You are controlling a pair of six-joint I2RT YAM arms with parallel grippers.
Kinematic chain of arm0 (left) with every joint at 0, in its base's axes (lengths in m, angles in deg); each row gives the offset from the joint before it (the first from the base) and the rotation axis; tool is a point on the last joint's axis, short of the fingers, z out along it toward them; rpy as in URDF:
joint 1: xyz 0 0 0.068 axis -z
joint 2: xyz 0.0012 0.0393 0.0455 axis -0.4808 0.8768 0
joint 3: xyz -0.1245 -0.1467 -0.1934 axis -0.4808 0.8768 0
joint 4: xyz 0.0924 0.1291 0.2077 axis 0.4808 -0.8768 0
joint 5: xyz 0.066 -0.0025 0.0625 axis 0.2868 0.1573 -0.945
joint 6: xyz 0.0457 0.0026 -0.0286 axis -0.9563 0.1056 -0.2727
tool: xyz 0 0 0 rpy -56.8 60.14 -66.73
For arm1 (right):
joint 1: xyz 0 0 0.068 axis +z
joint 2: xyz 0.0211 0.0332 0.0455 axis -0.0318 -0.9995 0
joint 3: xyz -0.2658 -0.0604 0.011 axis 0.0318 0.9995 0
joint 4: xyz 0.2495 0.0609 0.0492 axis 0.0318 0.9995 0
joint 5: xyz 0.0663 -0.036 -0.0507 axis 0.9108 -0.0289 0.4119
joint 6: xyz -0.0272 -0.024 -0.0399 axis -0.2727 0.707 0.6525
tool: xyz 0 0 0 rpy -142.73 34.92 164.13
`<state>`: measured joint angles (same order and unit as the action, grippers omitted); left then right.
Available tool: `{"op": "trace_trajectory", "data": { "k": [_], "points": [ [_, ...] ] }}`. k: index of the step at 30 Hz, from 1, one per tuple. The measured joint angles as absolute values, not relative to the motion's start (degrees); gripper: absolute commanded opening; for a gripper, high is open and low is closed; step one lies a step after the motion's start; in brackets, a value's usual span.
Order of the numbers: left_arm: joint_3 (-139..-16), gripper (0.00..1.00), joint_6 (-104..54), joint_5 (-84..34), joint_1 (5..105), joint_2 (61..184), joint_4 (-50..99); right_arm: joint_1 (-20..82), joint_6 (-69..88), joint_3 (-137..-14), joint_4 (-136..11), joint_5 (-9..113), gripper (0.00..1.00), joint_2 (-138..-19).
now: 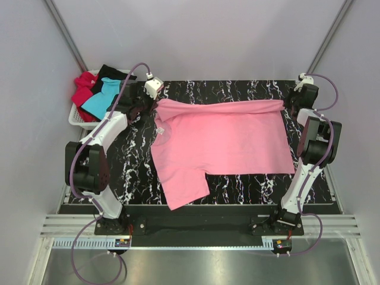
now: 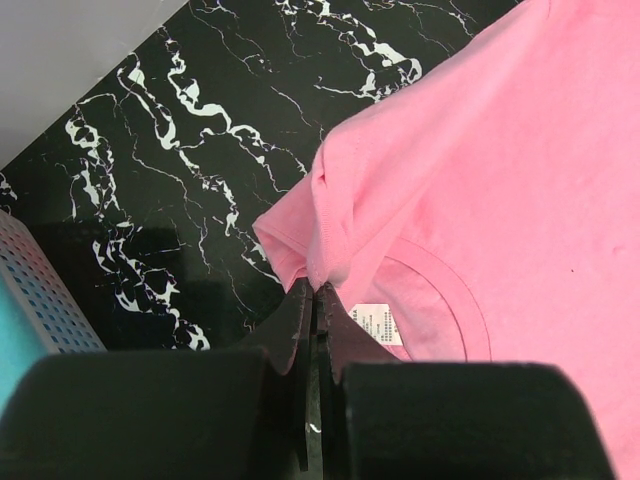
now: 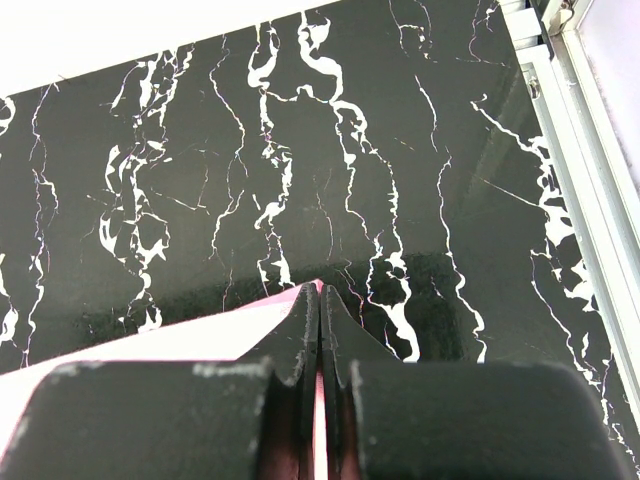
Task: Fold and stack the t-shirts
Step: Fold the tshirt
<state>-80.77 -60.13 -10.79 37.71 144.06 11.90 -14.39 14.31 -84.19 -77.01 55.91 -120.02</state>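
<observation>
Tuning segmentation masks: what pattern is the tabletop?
The tabletop is black with white marble veins, clearest in right wrist view.

Pink t-shirt point(image 2: 480, 170): runs off right and bottom edges, left wrist view. White label point(image 2: 372, 322): print too small to read. White basket point(image 2: 45, 295): cut by left edge, same view

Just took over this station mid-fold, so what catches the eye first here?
The pink t-shirt lies spread across the black marbled table, its far edge pinched at either end by the left gripper and the right gripper. At the far left, a white basket holds the red t-shirt, black t-shirt and turquoise t-shirt, crumpled.
</observation>
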Motion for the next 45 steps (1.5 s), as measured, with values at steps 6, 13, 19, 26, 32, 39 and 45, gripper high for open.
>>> {"op": "trace_trajectory", "data": {
  "k": [6,13,19,26,32,39,45],
  "points": [
    [-78.5,0.0,-60.3,-10.8,37.7,143.0,11.9,-14.4,14.3,-84.1,-77.0,55.9,0.0,-119.9],
    [-76.9,0.0,-61.0,-10.8,37.7,141.9,11.6,-14.4,13.7,-83.6,-77.1,55.9,0.0,-119.7],
    [-76.9,0.0,-61.1,-10.8,37.7,141.5,11.5,-14.4,13.3,-83.7,-77.0,55.9,0.0,-119.7],
    [-78.1,0.0,-60.2,-10.4,37.7,141.8,11.4,-14.4,12.8,-84.2,-76.9,55.9,0.0,-119.7],
    [-80.5,0.0,-59.4,-10.1,37.7,141.9,11.7,-14.4,12.2,-85.2,-76.9,55.9,0.0,-119.7],
    [-80.6,0.0,-58.9,-10.2,37.7,142.1,11.5,-14.4,11.8,-85.3,-76.9,55.9,0.0,-119.7],
    [-80.6,0.0,-58.9,-10.2,37.7,142.1,11.5,-14.4,11.8,-85.3,-77.0,55.9,0.0,-119.7]
  ]
}}
